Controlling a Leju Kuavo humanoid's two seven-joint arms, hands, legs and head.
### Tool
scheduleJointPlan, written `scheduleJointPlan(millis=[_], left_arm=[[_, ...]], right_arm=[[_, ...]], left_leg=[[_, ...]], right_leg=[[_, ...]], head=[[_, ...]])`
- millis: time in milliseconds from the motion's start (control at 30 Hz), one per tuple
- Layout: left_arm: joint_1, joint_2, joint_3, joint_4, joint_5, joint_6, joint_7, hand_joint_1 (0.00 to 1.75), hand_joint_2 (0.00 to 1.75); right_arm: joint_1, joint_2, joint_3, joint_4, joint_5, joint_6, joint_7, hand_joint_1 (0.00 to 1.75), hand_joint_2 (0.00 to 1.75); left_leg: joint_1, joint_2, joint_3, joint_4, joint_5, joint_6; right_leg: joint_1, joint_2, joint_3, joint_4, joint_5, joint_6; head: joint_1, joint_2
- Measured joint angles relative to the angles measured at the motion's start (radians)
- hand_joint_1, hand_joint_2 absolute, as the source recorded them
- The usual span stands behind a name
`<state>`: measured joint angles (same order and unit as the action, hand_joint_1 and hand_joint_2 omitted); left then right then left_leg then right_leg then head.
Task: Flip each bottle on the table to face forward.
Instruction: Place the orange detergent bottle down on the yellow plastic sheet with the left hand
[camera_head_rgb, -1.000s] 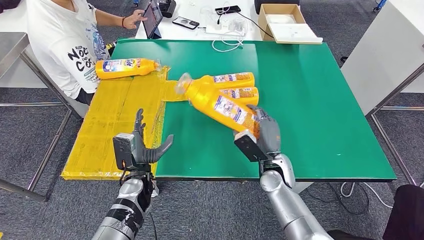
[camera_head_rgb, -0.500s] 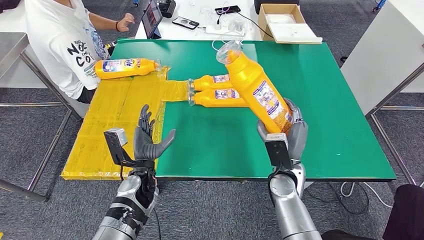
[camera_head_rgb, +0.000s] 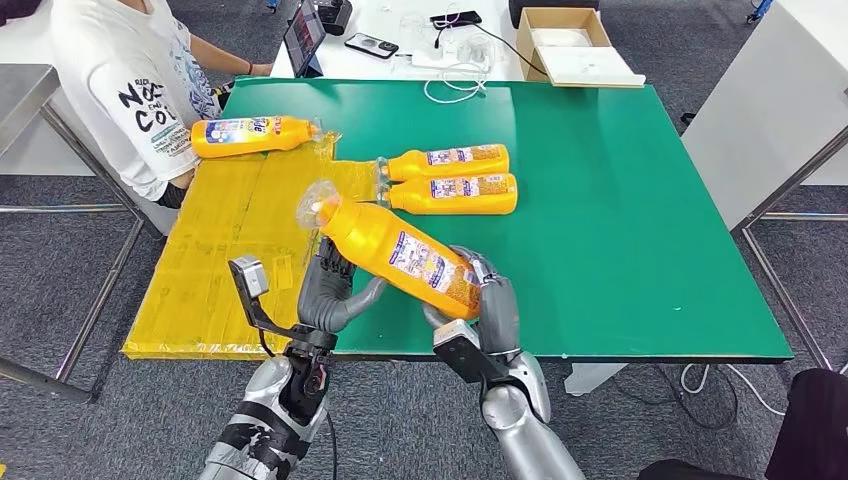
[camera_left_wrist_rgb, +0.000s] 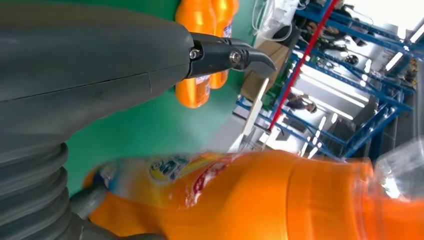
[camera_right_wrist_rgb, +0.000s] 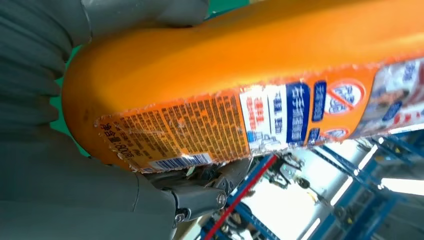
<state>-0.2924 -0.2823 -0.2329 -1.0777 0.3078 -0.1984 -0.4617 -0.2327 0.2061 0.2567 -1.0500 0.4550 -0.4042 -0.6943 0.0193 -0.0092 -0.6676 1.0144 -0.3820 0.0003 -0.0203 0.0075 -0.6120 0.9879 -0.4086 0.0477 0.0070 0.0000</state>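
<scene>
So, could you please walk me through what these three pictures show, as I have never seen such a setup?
It is a humanoid robot with two silver arms. The head view looks down from its body at a green table. The other two come from cameras at its wrists, so they look turned. The right hand grips the base of an orange bottle, tilted in the air. The left hand is open just under that bottle's neck end. Two more bottles lie side by side on the table, and another bottle lies on the yellow sheet. A person sits beside it.
</scene>
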Motion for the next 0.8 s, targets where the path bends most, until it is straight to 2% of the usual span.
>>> scheduleJointPlan(millis=[200, 633, 767, 800], left_arm=[[0.010, -0.004, -0.037, 0.001, 0.006, -0.016, 0.004, 0.00, 1.75], [0.022, -0.004, -0.052, 0.002, 0.005, -0.020, 0.005, 0.00, 1.75], [0.023, -0.004, -0.054, 0.002, 0.003, -0.019, 0.007, 0.38, 1.75], [0.023, -0.004, -0.055, 0.003, 0.003, -0.017, 0.006, 0.69, 1.75]], right_arm=[[-0.040, 0.038, 0.086, 0.137, -0.001, 0.007, 0.001, 1.75, 1.75], [-0.081, 0.058, 0.119, 0.242, -0.030, 0.015, 0.007, 1.75, 1.75], [-0.083, 0.062, 0.124, 0.249, -0.032, 0.019, 0.012, 1.75, 1.75], [-0.085, 0.063, 0.125, 0.250, -0.032, 0.020, 0.014, 1.75, 1.75]], left_leg=[[0.000, -0.001, -0.001, 0.000, 0.000, 0.000], [0.000, 0.000, -0.001, 0.000, 0.000, 0.000], [0.000, 0.000, -0.001, 0.000, 0.000, 0.000], [0.000, 0.000, -0.001, 0.000, 0.000, 0.000]], right_leg=[[0.000, 0.000, -0.001, 0.000, 0.000, 0.000], [0.000, 0.000, -0.001, 0.000, 0.000, 0.000], [0.000, 0.000, -0.001, 0.000, 0.000, 0.000], [0.000, 0.000, -0.001, 0.000, 0.000, 0.000]], head=[[0.000, 0.000], [0.000, 0.000], [0.000, 0.000], [0.000, 0.000]])
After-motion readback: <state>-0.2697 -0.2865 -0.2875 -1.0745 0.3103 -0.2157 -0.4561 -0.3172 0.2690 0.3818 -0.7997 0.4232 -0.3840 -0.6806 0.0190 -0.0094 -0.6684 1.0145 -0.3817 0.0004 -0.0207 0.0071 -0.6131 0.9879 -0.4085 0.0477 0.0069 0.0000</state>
